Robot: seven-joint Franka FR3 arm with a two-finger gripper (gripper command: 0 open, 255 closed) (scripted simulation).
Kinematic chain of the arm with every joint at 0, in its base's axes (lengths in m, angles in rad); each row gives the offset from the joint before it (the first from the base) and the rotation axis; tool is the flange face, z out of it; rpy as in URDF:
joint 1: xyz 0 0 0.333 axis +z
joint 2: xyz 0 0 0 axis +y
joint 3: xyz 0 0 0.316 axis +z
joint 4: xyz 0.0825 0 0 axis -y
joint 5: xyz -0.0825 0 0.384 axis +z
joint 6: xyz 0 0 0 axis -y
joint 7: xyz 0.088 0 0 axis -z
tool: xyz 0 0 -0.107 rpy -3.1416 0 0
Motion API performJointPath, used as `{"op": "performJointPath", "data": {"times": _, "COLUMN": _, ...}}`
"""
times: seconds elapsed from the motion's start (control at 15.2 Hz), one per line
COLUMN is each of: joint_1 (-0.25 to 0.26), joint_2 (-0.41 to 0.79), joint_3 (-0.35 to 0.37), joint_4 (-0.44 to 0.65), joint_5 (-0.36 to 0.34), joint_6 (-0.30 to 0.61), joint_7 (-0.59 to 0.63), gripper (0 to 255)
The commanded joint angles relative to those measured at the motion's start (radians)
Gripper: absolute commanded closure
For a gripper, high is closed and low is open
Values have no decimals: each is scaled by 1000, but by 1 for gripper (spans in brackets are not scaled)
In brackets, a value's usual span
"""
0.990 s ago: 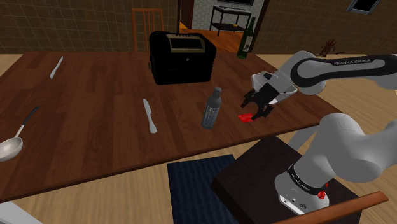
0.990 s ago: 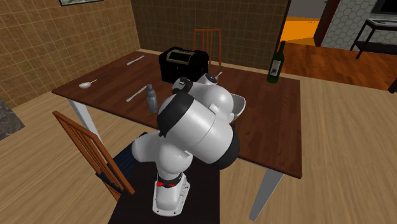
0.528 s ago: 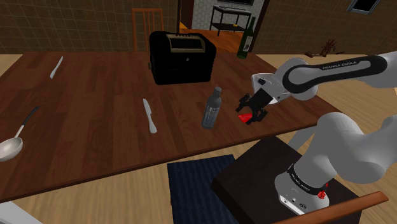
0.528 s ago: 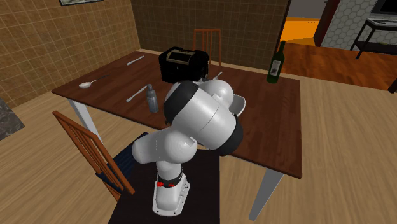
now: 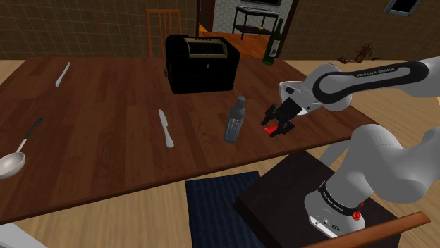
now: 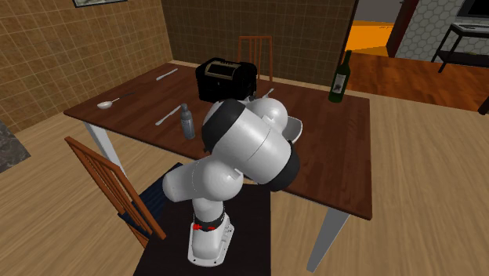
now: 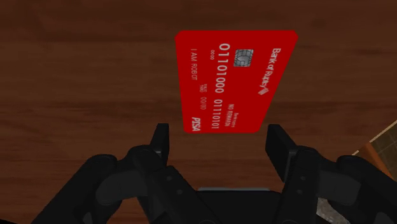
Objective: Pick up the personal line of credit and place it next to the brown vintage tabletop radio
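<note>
Open gripper (image 7: 218, 137) above a red bank card (image 7: 235, 79) on the wooden table (image 5: 106, 106).
In the shoulder view, left to right: the dark radio (image 5: 201, 63) stands far back, a grey bottle (image 5: 235, 120) nearer, and the card lies just right of the bottle, with the black fingers (image 7: 160, 140) apart and not touching it.

The white arm (image 6: 247, 153) bulks in front of the black radio (image 6: 226, 78) on the table (image 6: 345, 149). A grey bottle (image 6: 187, 122) stands nearer than the radio, a green bottle (image 6: 338, 78) well to its right, and a chair (image 6: 255, 49) just behind it.
</note>
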Motion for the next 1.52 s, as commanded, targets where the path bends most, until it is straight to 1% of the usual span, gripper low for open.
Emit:
{"op": "performJointPath", "data": {"times": 0.0, "joint_1": 2, "joint_2": 4, "joint_3": -1, "joint_4": -4, "joint_5": -1, "joint_6": 1, "joint_7": 0, "gripper": 255}}
{"op": "performJointPath", "data": {"times": 0.46, "joint_1": 0, "joint_2": 3, "joint_3": -1, "joint_4": -4, "joint_5": -1, "joint_6": 0, "joint_7": -1, "gripper": 255}}
{"op": "performJointPath", "data": {"times": 0.92, "joint_1": -54, "joint_2": -77, "joint_3": 97, "joint_4": 33, "joint_5": 3, "joint_6": -121, "joint_7": 62, "gripper": 255}}
{"op": "performJointPath", "data": {"times": 1.45, "joint_1": -79, "joint_2": -147, "joint_3": 184, "joint_4": 91, "joint_5": 20, "joint_6": -244, "joint_7": 123, "gripper": 255}}
